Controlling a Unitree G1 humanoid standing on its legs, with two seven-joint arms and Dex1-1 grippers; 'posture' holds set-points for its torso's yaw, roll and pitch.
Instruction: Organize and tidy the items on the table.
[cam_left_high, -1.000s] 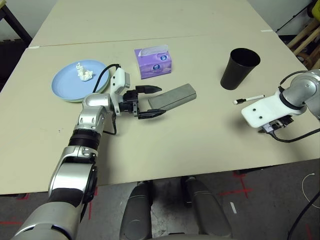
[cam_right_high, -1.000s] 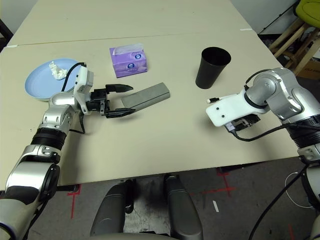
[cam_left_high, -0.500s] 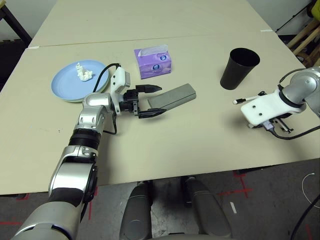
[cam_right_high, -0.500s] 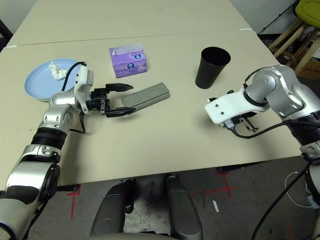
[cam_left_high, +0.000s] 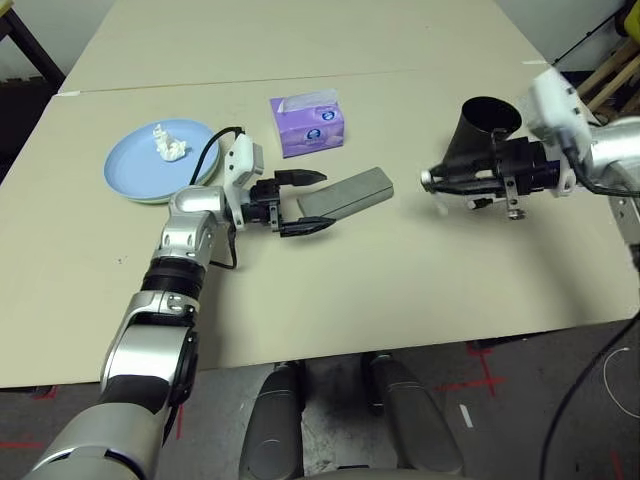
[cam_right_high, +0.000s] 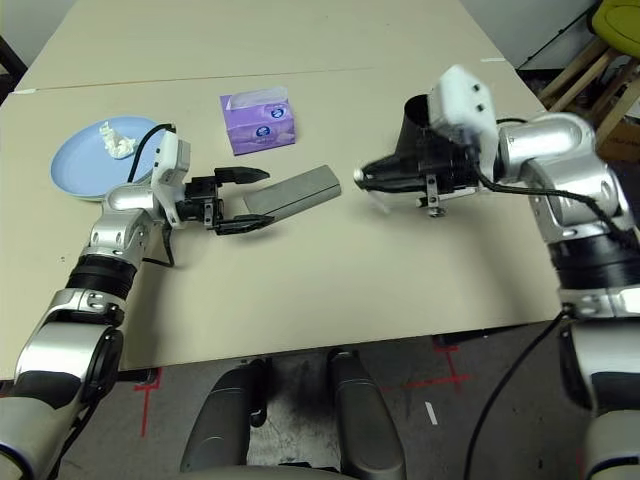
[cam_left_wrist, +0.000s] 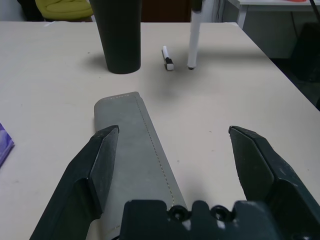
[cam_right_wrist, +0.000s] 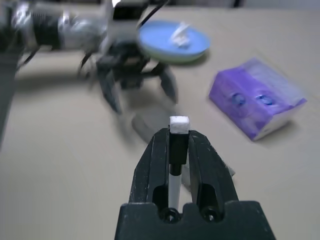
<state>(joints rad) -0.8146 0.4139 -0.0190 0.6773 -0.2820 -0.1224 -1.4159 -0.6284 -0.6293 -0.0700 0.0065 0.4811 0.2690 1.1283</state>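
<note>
The thin white pen is clamped between the closed fingers of the right tool, held upright above the beige tabletop in front of the black cup. The left tool stands wide apart, straddling the near end of the grey glasses case, with the blue plate and its tissue wad behind it

Head pair: high above the near edge, looking forward and down over the worktop, both eyes sharing the same spread from left hand to right hand. Left wrist view: low and close behind its own hand, looking level along the open fingers across the grey case just ahead toward the black cup beyond. Right wrist view: close behind its own hand, facing back toward the left hand, with plate and purple tissue box past it. Shared by both wrist views: the case.
</note>
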